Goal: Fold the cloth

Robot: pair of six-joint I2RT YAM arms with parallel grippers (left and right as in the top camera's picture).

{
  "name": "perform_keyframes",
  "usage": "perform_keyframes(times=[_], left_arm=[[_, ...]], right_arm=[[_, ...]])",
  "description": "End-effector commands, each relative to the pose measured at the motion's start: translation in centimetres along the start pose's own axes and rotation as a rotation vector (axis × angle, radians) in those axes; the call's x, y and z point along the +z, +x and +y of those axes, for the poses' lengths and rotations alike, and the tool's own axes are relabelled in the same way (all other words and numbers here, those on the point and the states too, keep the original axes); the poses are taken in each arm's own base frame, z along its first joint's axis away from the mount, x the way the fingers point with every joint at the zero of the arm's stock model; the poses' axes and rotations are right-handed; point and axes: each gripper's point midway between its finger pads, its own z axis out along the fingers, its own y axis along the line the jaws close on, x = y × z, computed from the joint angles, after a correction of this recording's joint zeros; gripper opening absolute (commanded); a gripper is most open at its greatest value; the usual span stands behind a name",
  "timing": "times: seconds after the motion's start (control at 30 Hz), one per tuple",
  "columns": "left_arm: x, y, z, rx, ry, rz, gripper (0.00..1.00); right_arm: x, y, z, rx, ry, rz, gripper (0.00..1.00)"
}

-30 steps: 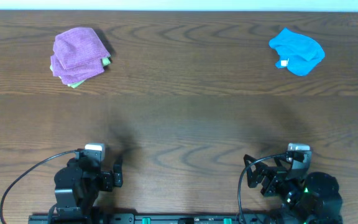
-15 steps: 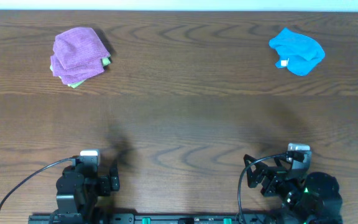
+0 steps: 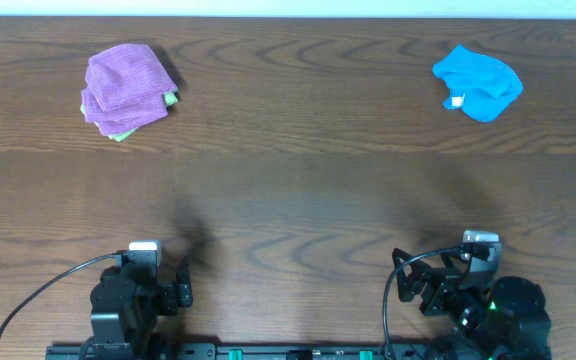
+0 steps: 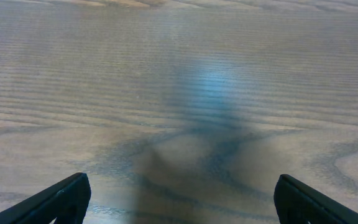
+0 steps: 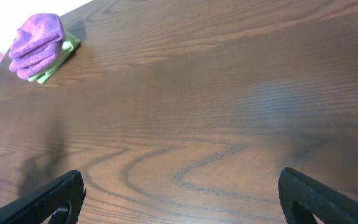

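Note:
A folded lilac-purple fuzzy pile [image 3: 123, 85] lies at the far left of the table on a green cloth [image 3: 120, 133]. It also shows in the right wrist view [image 5: 37, 37]. No white tag shows on it, so I cannot tell whether it is the cloth. My left gripper [image 3: 185, 284] is open and empty near the front edge, over bare wood [image 4: 182, 199]. My right gripper [image 3: 405, 280] is open and empty at the front right, also over bare wood [image 5: 182, 196]. Both are far from the pile.
A bright blue cloth [image 3: 478, 82] with a small white tag lies crumpled at the far right. The brown wooden table [image 3: 298, 190] runs between the cloths and the arms. Cables loop beside both arm bases at the front edge.
My left arm has drawn back a little toward the front edge since a second ago. The right arm and the cloths have not moved.

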Motion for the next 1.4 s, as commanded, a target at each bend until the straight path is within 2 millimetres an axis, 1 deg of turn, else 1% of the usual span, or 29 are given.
perform_keyframes(times=[0.0,0.2,0.27,0.3,0.33,0.4,0.53,0.6,0.73,0.83,1.0,1.1,1.2,1.33,1.37], left_arm=[[0.4,1.8,0.3,0.002,-0.018,0.059,0.95],[0.4,1.8,0.3,0.002,-0.018,0.058,0.95],[0.4,1.8,0.3,0.002,-0.018,0.059,0.96],[0.4,1.8,0.3,0.002,-0.018,0.059,0.95],[0.4,1.8,0.3,0.002,-0.018,0.059,0.95],[0.4,1.8,0.3,0.002,-0.018,0.059,0.95],[0.4,1.8,0.3,0.002,-0.018,0.059,0.95],[0.4,1.8,0.3,0.002,-0.018,0.059,0.95],[0.4,1.8,0.3,0.002,-0.018,0.059,0.95],[0.4,1.8,0.3,0.002,-0.018,0.059,0.95],[0.4,1.8,0.3,0.002,-0.018,0.059,0.95],[0.4,1.8,0.3,0.002,-0.018,0.059,0.96],[0.4,1.8,0.3,0.002,-0.018,0.059,0.95],[0.4,1.8,0.3,0.002,-0.018,0.059,0.95],[0.4,1.8,0.3,0.002,-0.018,0.059,0.95]], right_arm=[[-0.1,-0.2,-0.2,0.018,0.013,-0.015,0.99],[-0.1,-0.1,-0.3,0.019,0.015,-0.01,0.99],[-0.1,0.2,-0.5,0.023,0.026,0.003,0.99],[-0.1,0.1,-0.9,0.023,0.045,-0.007,0.99],[-0.2,-0.1,-1.4,0.017,0.076,-0.023,0.99],[-0.2,-0.5,-3.5,0.018,0.184,-0.063,0.99],[0.0,-0.5,-6.5,0.017,0.326,-0.131,0.99],[0.4,-0.3,-7.3,-0.017,0.349,-0.148,0.99],[2.1,0.4,-7.2,-0.205,0.307,-0.147,0.99],[2.9,1.1,-7.4,-0.251,0.285,-0.127,0.99],[3.4,1.8,-8.2,-0.277,0.299,-0.103,0.99],[3.6,2.1,-8.8,-0.269,0.315,-0.095,0.99],[4.0,2.8,-9.4,-0.249,0.319,-0.076,0.99],[4.8,4.0,-9.6,-0.245,0.298,-0.041,0.99],[4.8,3.9,-9.6,-0.252,0.296,-0.041,0.99]])
